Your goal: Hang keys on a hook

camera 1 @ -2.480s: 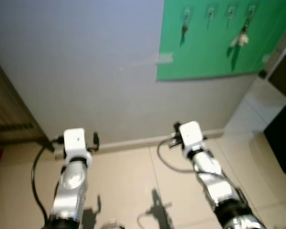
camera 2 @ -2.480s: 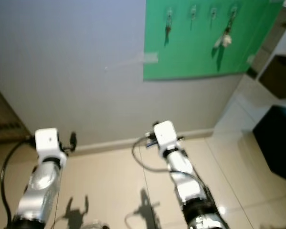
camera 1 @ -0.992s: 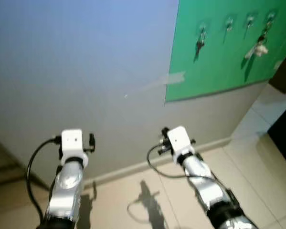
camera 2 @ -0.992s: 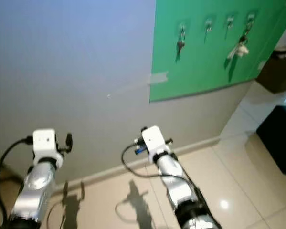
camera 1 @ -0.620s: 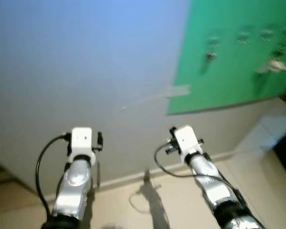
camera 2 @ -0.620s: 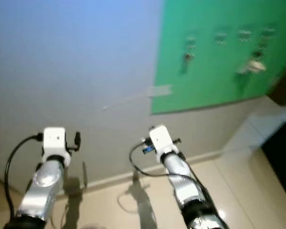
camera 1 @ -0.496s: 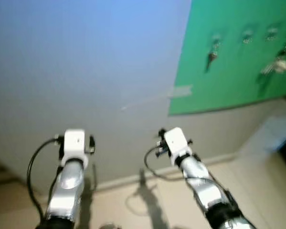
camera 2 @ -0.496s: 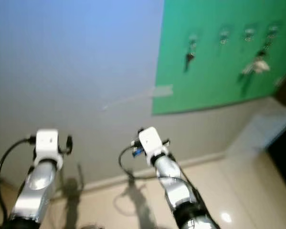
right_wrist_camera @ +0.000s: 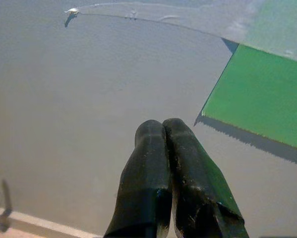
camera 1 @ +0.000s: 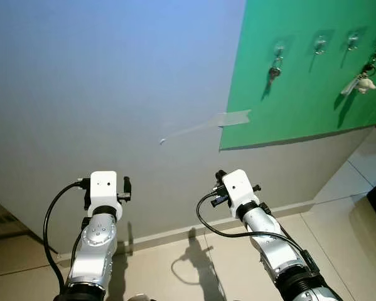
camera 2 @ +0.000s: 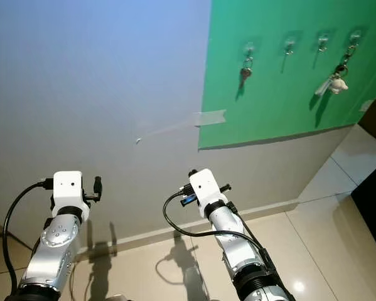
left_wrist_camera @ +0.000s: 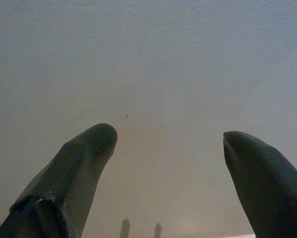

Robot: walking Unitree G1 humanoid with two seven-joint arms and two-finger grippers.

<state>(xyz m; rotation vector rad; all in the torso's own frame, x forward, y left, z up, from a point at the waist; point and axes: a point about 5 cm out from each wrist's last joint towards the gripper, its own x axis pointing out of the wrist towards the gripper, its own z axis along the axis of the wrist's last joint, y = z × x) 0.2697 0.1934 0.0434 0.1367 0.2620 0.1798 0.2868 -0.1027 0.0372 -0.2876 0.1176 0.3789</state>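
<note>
Two sets of fingers: both arms are held up in front of the grey wall.
Left fingers: the left gripper has its two black fingers spread wide apart, with nothing between them but bare wall.
Right fingers: the right gripper has its fingers pressed tight together. No key can be seen between them.
Right arm: it points at the wall, near the bottom corner of the green board and the strip of tape.
Hooks: four small hooks sit in a row near the top of the green board.
Keys: one dark key hangs from the first hook. A key ring with a little white toy hangs from the last hook. The two middle hooks look bare.
How keys handle: I think keys are small, hard and light. They swing and can slip. The best place to pinch is the ring or the flat top, so that the ring stays free to go over a hook.
Floor: pale shiny tiles lie below the wall.
</note>
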